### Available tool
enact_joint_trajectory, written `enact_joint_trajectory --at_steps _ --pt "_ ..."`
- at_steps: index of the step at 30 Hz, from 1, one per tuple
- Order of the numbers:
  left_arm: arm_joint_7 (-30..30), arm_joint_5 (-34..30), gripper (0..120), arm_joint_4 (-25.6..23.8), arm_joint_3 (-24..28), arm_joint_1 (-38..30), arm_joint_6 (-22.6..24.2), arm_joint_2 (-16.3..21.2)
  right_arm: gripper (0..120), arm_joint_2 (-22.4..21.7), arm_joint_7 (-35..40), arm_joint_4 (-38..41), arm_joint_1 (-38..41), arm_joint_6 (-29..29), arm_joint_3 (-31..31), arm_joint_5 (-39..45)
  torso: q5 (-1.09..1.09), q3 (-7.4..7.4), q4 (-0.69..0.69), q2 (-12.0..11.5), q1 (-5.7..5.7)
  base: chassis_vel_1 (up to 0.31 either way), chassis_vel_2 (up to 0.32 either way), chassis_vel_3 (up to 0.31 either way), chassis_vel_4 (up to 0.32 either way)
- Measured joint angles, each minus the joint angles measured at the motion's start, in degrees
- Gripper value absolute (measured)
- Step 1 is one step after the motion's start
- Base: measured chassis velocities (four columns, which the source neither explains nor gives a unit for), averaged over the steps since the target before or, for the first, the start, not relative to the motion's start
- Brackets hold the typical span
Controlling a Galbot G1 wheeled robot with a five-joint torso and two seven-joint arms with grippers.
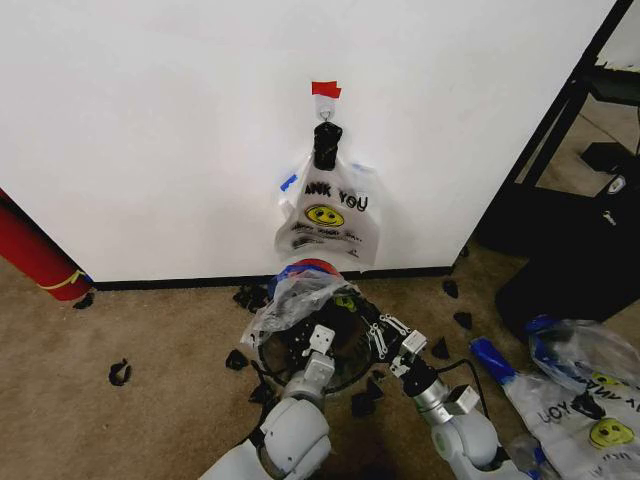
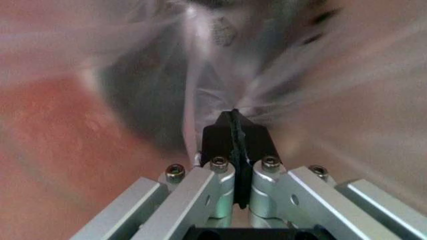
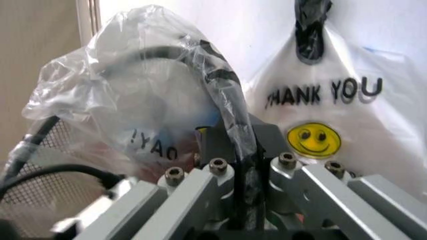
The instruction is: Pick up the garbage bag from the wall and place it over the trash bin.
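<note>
the left hand (image 1: 320, 338) reaches over the near rim of the trash bin (image 1: 262, 352), its black pads pressed together on a thin fold of the garbage bag (image 1: 295, 300); in the left wrist view the pads (image 2: 235, 135) meet with clear film bunched at their tips. the right hand (image 1: 392, 340) is at the bin's right rim, pinching a dark twisted strip of the same bag; in the right wrist view that strip runs down between its closed fingers (image 3: 220, 145).

the wall (image 1: 180, 130) stands behind the bin, white and plain, with a thin black baseboard (image 1: 180, 283) along the carpet (image 1: 160, 340). a red roll (image 1: 35, 255) with a yellow band leans at the wall's foot, well left of the bin.

on the wall above the bin hangs a bunch of printed bags (image 1: 330, 215), reading "ank you" in the head view and "thank you" in the right wrist view, with a yellow smiley face below and small print too fine to read. its bunched black top hangs from a hook beneath a piece of red tape (image 1: 325, 90).

the garbage bag is crumpled over the far and left side of the bin's mouth, see-through, with reversed letters "yao" visible through it in the right wrist view. the bin is black wire mesh with red showing at its far edge.

more printed bags (image 1: 585, 400) lie on the carpet right of the bin. black scraps (image 1: 120, 373) are scattered around it.
</note>
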Motion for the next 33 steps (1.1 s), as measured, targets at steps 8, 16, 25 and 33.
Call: enact_joint_trajectory --at_steps 8,16,25,33 --pt "-0.24 -0.65 0 5.40 -1.16 -3.81 0.10 -0.35 1 -0.13 -1.82 1.51 -0.50 -0.03 -0.08 0.89 0.00 0.00 0.00 0.00 0.00 0.000 0.000 0.000 0.000" --pt "-0.19 -1.10 0 4.08 -2.26 -4.43 0.17 -0.01 1 -0.59 -1.87 1.12 -0.43 0.41 0.51 1.21 -0.01 0.00 0.00 0.00 0.00 0.000 0.000 0.000 0.000" --pt "1.82 -1.68 0 -4.88 -1.60 0.38 0.68 1.65 1 0.42 3.19 -3.44 1.02 -0.32 -1.07 2.18 0.00 0.00 0.00 0.00 0.00 0.000 0.000 0.000 0.000" --pt "3.19 -1.61 0 -7.95 -2.22 3.35 0.69 2.62 1 1.02 4.46 -3.81 1.52 -1.47 -1.92 2.72 0.00 0.00 0.00 0.00 0.00 0.000 0.000 0.000 0.000"
